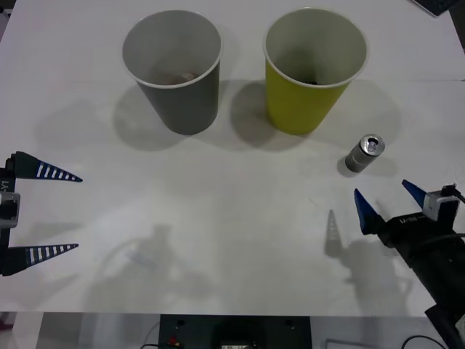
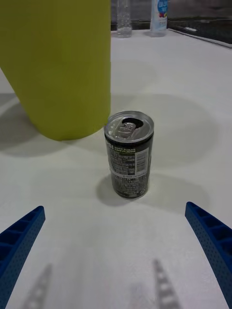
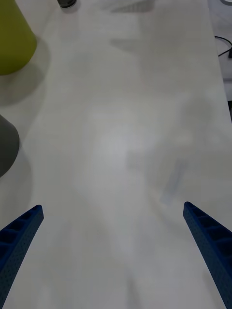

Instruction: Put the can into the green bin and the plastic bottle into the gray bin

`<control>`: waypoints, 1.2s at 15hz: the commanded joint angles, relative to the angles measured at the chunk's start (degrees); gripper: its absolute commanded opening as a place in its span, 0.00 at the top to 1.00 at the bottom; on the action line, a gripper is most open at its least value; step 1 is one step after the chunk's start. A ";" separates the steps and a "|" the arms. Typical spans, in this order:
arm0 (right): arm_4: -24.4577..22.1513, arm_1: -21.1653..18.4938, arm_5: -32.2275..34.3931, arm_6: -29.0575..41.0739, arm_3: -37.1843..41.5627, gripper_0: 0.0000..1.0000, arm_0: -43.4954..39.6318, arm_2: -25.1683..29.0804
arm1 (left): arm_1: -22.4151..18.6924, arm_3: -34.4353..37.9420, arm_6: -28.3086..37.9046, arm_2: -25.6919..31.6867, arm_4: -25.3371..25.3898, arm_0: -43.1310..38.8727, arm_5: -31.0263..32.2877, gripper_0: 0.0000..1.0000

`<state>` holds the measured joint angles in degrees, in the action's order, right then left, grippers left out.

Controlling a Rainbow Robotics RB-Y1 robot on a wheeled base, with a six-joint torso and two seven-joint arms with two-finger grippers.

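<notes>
One can (image 1: 364, 153), one green bin (image 1: 314, 67), one gray bin (image 1: 174, 69), two spread grippers

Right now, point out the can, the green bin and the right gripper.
can (image 2: 129, 126), right wrist view, its pull-tab top.
green bin (image 1: 299, 102), front view, its outer wall.
right gripper (image 1: 389, 200), front view, between its open fingertips.

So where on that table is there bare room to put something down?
The widest bare stretch is the middle of the table, between the left fingers and the right fingers, in front of both cups. It is crowded at the far side: gray cup, green cup, and the can just ahead of the right fingers.
</notes>
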<state>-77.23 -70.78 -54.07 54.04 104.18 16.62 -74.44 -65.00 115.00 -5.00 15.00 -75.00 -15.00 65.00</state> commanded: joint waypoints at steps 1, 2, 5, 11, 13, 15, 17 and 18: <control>-1.44 2.84 -2.27 3.44 -4.95 0.00 2.63 -2.81 | 0.00 0.00 0.00 0.00 0.00 0.00 0.00 0.00; -1.61 3.98 -2.79 3.62 -6.53 0.00 2.98 -2.81 | 0.00 0.00 0.00 0.00 0.00 0.00 0.00 0.00; -1.61 6.70 -3.32 4.14 -9.87 0.00 3.95 -2.81 | 0.00 0.00 0.00 0.00 0.00 0.00 0.00 0.00; -1.26 11.71 -3.76 4.85 -16.99 0.00 6.59 -2.73 | 0.00 0.00 0.00 0.00 0.00 0.00 0.00 0.00; -0.65 13.21 -3.76 5.02 -19.27 0.00 7.47 -2.81 | 0.00 0.00 0.00 0.00 0.00 0.00 0.00 0.00; 0.58 14.88 -3.94 5.02 -20.94 0.00 8.35 -2.73 | 0.00 0.00 0.00 0.00 0.00 0.00 0.00 0.00; 1.46 16.64 -4.02 5.02 -22.88 0.00 9.49 -2.64 | 0.00 0.00 0.00 0.00 0.00 0.00 0.00 0.00; 1.99 17.69 -4.02 5.02 -24.11 0.00 10.10 -2.64 | 0.00 0.00 0.00 0.00 0.00 0.00 0.00 0.00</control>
<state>-75.63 -53.81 -58.11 59.06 80.92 26.28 -77.10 -65.00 115.00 -5.00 15.00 -75.00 -15.00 65.00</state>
